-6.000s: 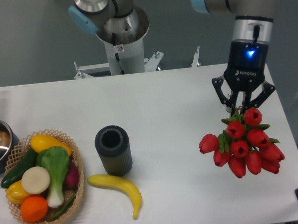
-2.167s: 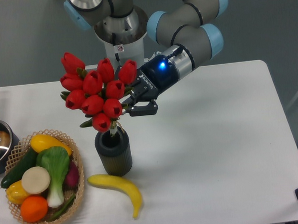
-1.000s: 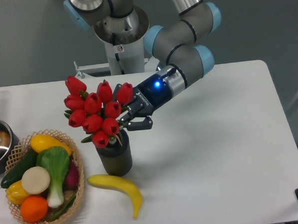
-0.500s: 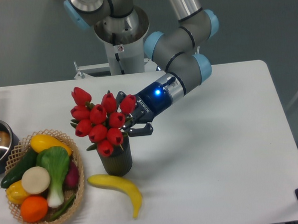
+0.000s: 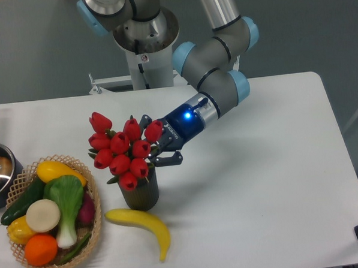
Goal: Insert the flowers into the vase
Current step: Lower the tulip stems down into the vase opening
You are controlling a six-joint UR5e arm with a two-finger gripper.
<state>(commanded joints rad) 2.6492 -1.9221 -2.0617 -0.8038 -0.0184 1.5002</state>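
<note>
Jaws of the gripper clamp the flowers — stems tilted, vase mouth at 7 o'clock just below — buds hide it.

Red flowers, dark ribbed vase, yellow banana, white table

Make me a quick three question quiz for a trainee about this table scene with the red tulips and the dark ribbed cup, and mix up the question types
1. True or false: the bunch of red tulip flowers sits over the mouth of the dark ribbed cylindrical vase.
2. What lies on the white table just in front of the vase? A) yellow banana B) green cucumber C) orange
3. Fill in: the two-finger gripper meets the flowers from their ____ side in the camera view.

Key: 1 true. 2 A, the yellow banana. 3 right.
</note>
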